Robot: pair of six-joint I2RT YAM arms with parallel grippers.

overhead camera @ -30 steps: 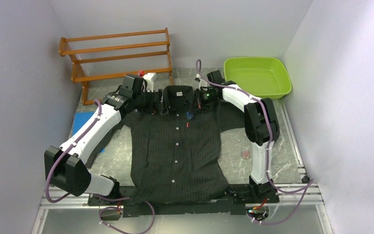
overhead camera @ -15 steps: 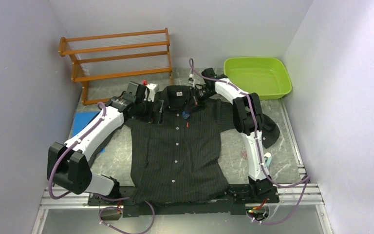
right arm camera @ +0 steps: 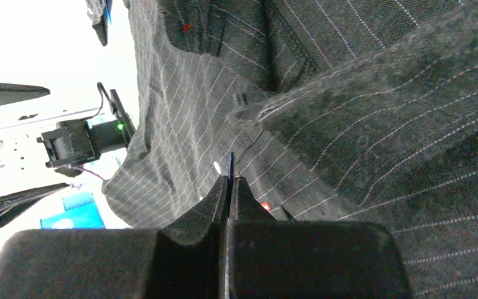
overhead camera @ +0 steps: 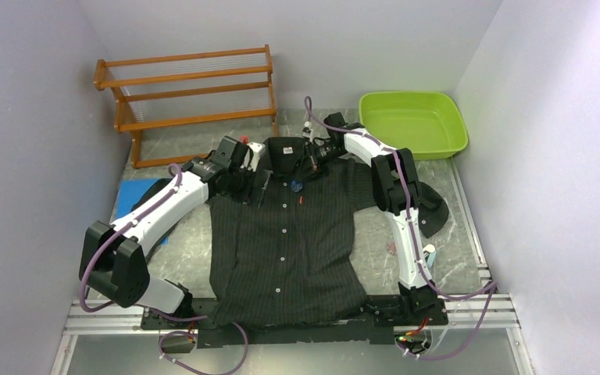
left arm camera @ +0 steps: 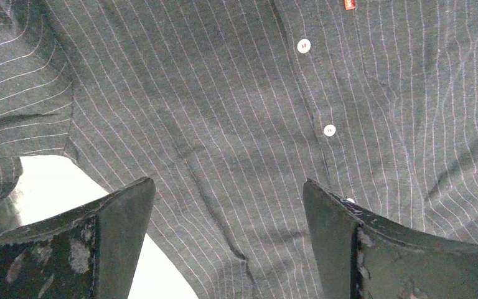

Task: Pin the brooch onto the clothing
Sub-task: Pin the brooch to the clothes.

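The clothing [overhead camera: 285, 234] is a black pinstriped shirt lying flat and face up on the table, collar at the far end. A small blue brooch [overhead camera: 298, 185] sits just below the collar, to the right of the button line. My right gripper [overhead camera: 304, 177] is shut on it. In the right wrist view the brooch [right arm camera: 230, 163] shows as a thin blue edge sticking out between the closed jaws of the right gripper [right arm camera: 229, 182], close over the clothing [right arm camera: 361, 106]. My left gripper [overhead camera: 256, 184] hangs open over the clothing [left arm camera: 224, 93] left of the buttons; the left gripper [left arm camera: 227, 208] holds nothing.
A wooden rack [overhead camera: 187, 86] stands at the back left. A green basin [overhead camera: 412, 121] sits at the back right. A blue mat [overhead camera: 134, 195] lies under the left arm. The shirt's left sleeve [overhead camera: 431, 209] is bunched beside the right arm.
My left gripper has moved lower over the shirt front. The right arm swung left with the brooch a second ago.
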